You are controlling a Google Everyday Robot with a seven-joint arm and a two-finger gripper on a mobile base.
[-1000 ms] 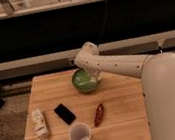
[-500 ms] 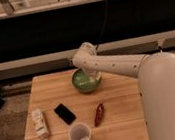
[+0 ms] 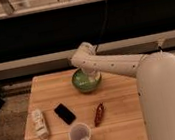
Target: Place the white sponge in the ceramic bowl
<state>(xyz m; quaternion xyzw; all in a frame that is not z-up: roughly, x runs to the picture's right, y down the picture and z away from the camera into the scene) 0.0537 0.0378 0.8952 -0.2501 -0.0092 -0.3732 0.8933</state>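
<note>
The ceramic bowl [image 3: 86,83] is dark green with a lighter green inside and sits at the back middle of the wooden table [image 3: 121,99]. My arm reaches from the right over the bowl, and my gripper [image 3: 90,76] hangs just inside the bowl's right half. A pale whitish patch shows in the bowl under the gripper; I cannot tell whether it is the white sponge or part of the gripper. No sponge shows elsewhere on the table.
A long cream bottle [image 3: 39,127] lies at the front left. A black phone-like slab [image 3: 64,113] lies beside it. A white cup [image 3: 80,134] stands at the front middle. A dark red packet [image 3: 99,114] lies right of the cup.
The arm has stayed over the bowl, with the gripper at about the same height. Nothing else on the table has moved.
</note>
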